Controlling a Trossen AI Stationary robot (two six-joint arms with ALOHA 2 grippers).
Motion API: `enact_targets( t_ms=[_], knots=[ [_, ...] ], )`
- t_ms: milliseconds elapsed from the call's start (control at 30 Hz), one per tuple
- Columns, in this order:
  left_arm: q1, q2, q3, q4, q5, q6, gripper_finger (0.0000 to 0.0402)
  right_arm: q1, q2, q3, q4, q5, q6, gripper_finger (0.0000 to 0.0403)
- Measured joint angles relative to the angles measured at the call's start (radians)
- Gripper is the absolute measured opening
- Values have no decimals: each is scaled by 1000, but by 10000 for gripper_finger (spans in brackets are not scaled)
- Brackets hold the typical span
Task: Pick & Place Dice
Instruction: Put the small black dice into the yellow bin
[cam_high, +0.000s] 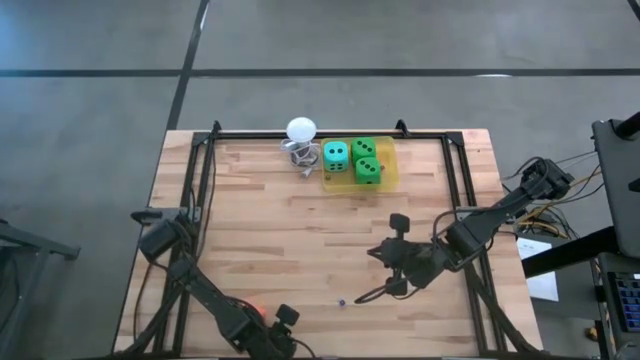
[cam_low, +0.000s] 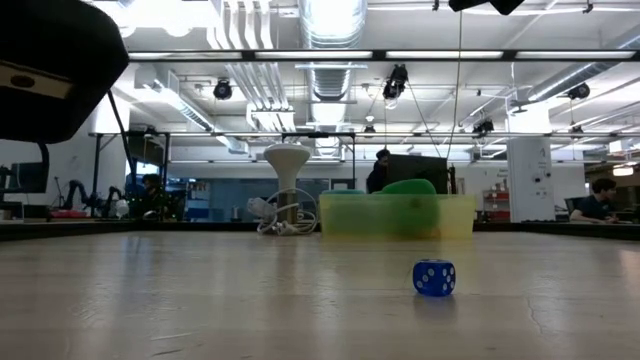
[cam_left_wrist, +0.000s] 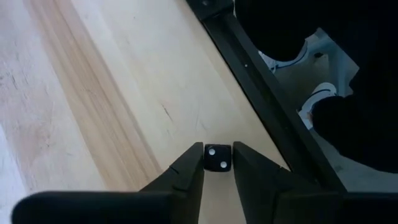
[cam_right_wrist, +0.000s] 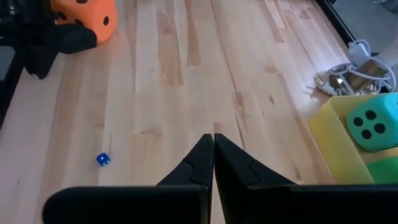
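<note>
Table (cam_high: 260, 250): wooden, bare through the middle.
Orange-red die (cam_right_wrist: 84, 15): cut off, near left edge.
Left gripper (cam_left_wrist: 217, 163): grasping small black die (cam_left_wrist: 218, 158).
Right gripper (cam_right_wrist: 213, 144): clenched, empty, mid-table right.
Tray (cam_high: 388, 180): far edge, holding teal die (cam_high: 336, 156) and green dice (cam_high: 366, 160).

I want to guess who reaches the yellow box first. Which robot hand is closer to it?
Right. The right gripper, jaws shut, is over mid-table. The left gripper, pinching a small black die, is at the edge farthest from the yellow box.

The left arm hid most of the orange die (cam_high: 258, 312); the tray's (cam_low: 450, 215) blurred wall veiled its dice.
</note>
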Motion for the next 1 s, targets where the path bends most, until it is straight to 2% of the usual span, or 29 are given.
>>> enact_targets(
  t_ms=[433,633,800,1000],
  knots=[
    [1,30,4,4,1,0,78,9,0,-1,26,-4,4,8],
    [2,28,3,3,25,18,48,9,0,-12,33,-20,7,8],
    [4,14,9,-4,28,22,47,9,0,-26,63,-23,5,8],
    [17,-47,9,-30,-85,-49,47,9,0,-42,109,-19,-30,8]
  ],
)
